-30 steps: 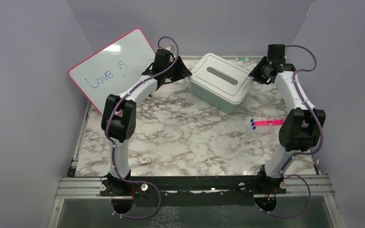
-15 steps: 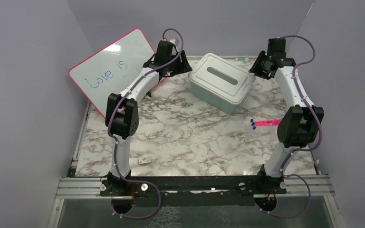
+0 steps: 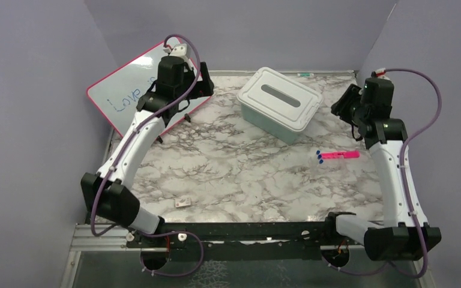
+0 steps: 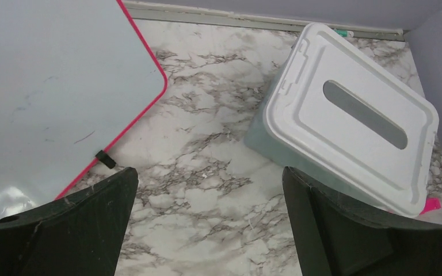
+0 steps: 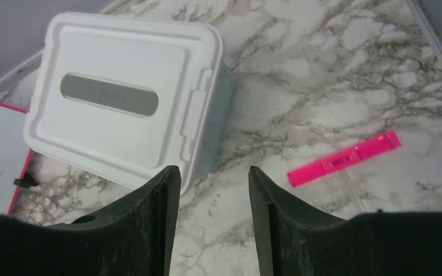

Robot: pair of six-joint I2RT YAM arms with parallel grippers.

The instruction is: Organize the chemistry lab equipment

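Observation:
Of the chemistry lab equipment, only a thin pink stick point(image 3: 340, 155) point(image 5: 345, 158) shows, lying on the marble table right of centre with small blue beads point(image 3: 319, 157) at its left end. A closed teal box with a white slotted lid point(image 3: 281, 103) point(image 4: 354, 112) point(image 5: 124, 95) stands at the back. My left gripper point(image 3: 203, 83) point(image 4: 210, 172) hangs wide open above the table between the whiteboard and the box, with nothing between its fingers. My right gripper point(image 3: 344, 103) point(image 5: 214, 171) is open and empty, raised just right of the box.
A pink-framed whiteboard point(image 3: 133, 90) point(image 4: 52, 92) leans at the back left, under the left arm. A small pale tag point(image 3: 183, 203) lies near the front left. A small green item point(image 3: 303, 74) rests at the back edge. Grey walls close in both sides.
Both grippers have come away from the box's sides and opened wider. The left arm swung left over the whiteboard; the right arm drew back to the right.

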